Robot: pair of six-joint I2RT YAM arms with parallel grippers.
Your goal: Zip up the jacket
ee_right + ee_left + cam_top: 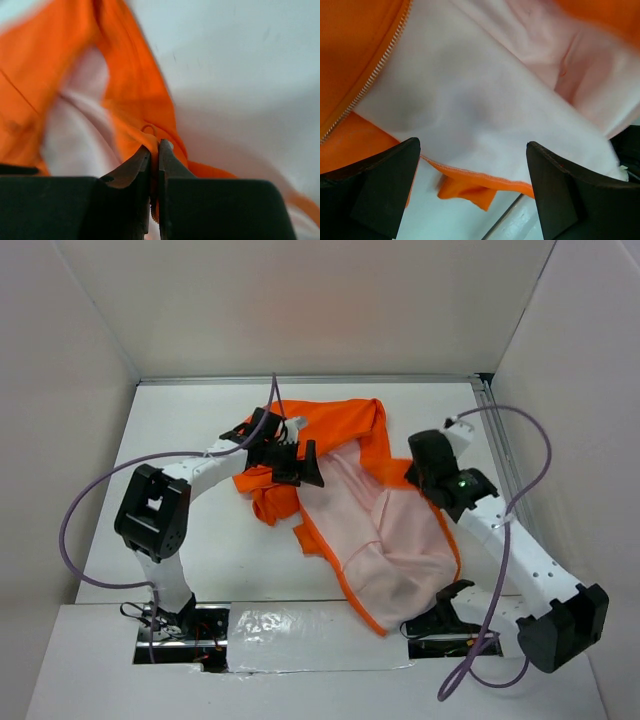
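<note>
The bright orange fabric jacket (345, 420) lies crumpled and unzipped in the middle of the white table (180, 420), pale pink lining (390, 540) turned up and spreading towards 5 o'clock. My left gripper (295, 462) hangs with jaws spread wide over its 9 o'clock edge, pale zipper teeth (375, 75) at my 10 o'clock. My right gripper (154, 147) is pressed together, pinching an orange hem fold at the jacket's 2 o'clock side
</note>
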